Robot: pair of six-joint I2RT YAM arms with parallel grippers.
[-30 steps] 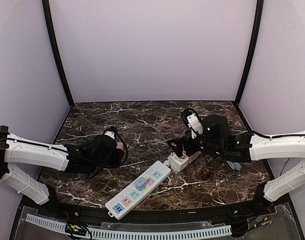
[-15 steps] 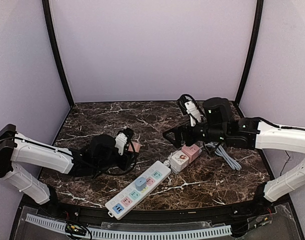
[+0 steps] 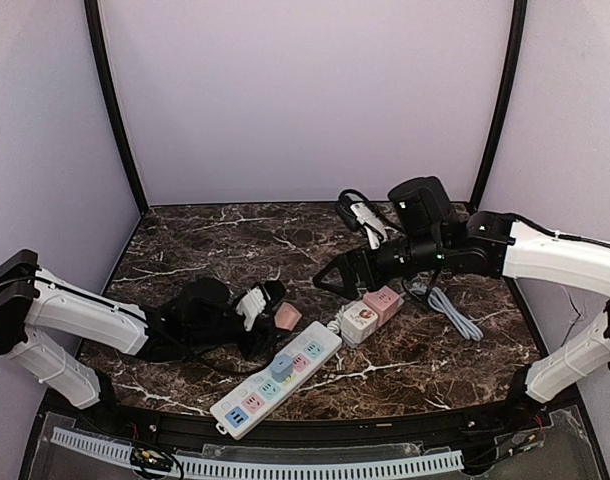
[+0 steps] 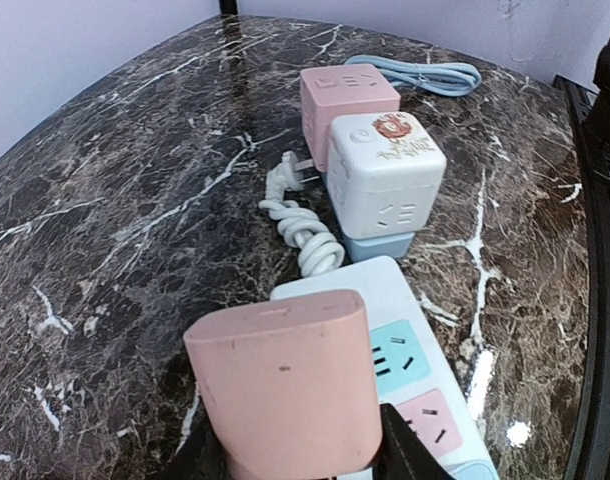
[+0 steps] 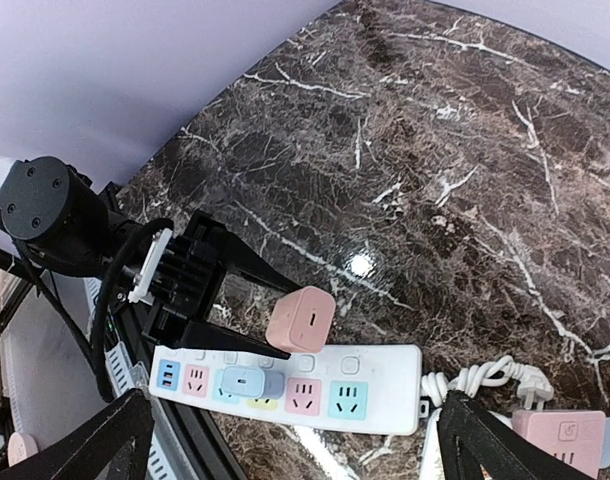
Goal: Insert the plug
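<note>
Pinching pink plug between left fingers, over power strip.

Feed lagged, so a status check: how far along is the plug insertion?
Done: the left gripper is shut on the pink plug. In hand: it hangs close to the white power strip, near the blue-grey plug already seated there. Left: pushing it into a free socket. The right gripper is open and empty.

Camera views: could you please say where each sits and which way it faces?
Top external: above, behind, facing the table; left arm and right arm show.
Left wrist: low, facing the power strip; fingers clamp the pink plug.
Right wrist: raised, looking down; open fingers frame it.
Shared: pink plug and power strip, both wrist views.
</note>
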